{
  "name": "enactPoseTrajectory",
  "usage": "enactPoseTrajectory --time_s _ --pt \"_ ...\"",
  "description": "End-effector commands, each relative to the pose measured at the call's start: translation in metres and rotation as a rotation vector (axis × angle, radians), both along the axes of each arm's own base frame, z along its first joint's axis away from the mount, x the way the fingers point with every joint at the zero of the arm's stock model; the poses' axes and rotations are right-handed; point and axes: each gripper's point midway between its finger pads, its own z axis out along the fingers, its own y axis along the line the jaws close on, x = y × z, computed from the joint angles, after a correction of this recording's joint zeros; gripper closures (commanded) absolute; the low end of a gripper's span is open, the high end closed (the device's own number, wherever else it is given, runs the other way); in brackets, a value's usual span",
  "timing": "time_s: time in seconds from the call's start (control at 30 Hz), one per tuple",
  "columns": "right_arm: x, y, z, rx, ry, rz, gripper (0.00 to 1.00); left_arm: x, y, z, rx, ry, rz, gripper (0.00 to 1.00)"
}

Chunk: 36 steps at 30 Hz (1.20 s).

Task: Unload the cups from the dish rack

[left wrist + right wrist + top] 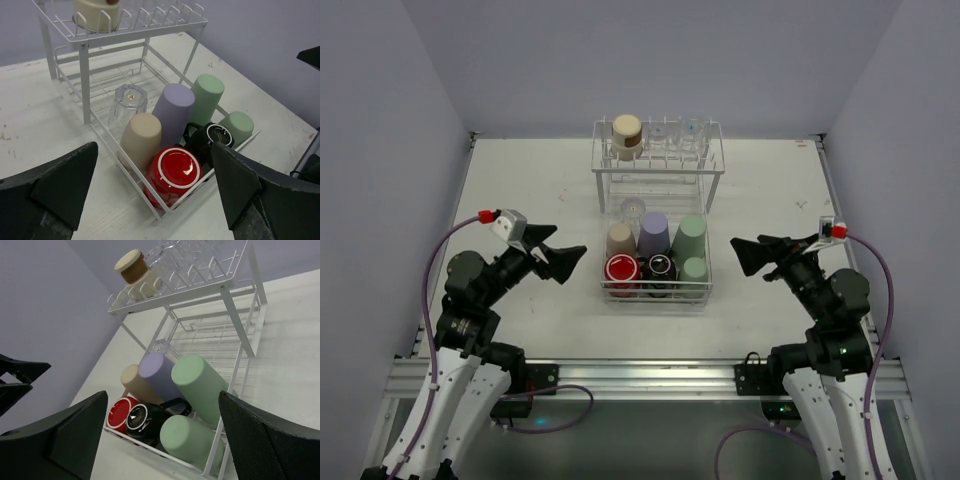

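Both hands wide and empty: the left gripper point(575, 264) and the right gripper point(740, 257) hover either side of the dish rack point(658, 171), jaws spread, pointing inward, touching nothing. No cup is out yet.

Seven cups sit packed in the low basket between the grippers. A red cup point(620, 268) and a black cup point(661, 266) are at the near wire, with a small green cup point(694, 268) beside them. Behind those a tan cup point(619, 238), a lavender cup point(654, 233) and a tall green cup point(690, 237) lean together, and a clear cup point(633, 208) stands alone at the back. On the raised pronged shelf a cream cup point(627, 135) rests next to several clear tumblers point(665, 132). The rack stands mid-table point(520, 190), toward the far wall.

The crowding looks like the hazard. The coloured cups touch, so a finger slid down beside one would likely shove or tip its neighbour. It could also snag the basket wire and drag the light rack. Both arms reaching into the same basket could meet over it. The see-through cups are hard to make out against white wire, which invites a miss or a glancing grip.
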Motion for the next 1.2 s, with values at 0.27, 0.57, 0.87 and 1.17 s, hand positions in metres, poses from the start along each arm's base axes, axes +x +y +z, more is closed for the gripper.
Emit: enactPoseTrajectory --time_s 0.27,0.57,0.87,1.17 --pt "0.0 0.011 -0.02 0.078 0.041 0.057 0.07 0.024 -0.025 0.129 -0.231 -0.087 -0.095 0.0" --pt "0.0 0.02 -0.041 0.094 0.062 0.113 0.09 0.087 -0.118 0.188 -0.102 -0.092 0.072 0.0" --pt "-0.004 0.023 -0.054 0.073 0.067 0.135 0.09 0.178 -0.196 0.149 0.22 -0.093 0.298 0.01" --pt "-0.005 0.026 -0.059 0.052 0.068 0.149 0.09 0.226 -0.235 0.127 0.361 -0.096 0.346 0.0"
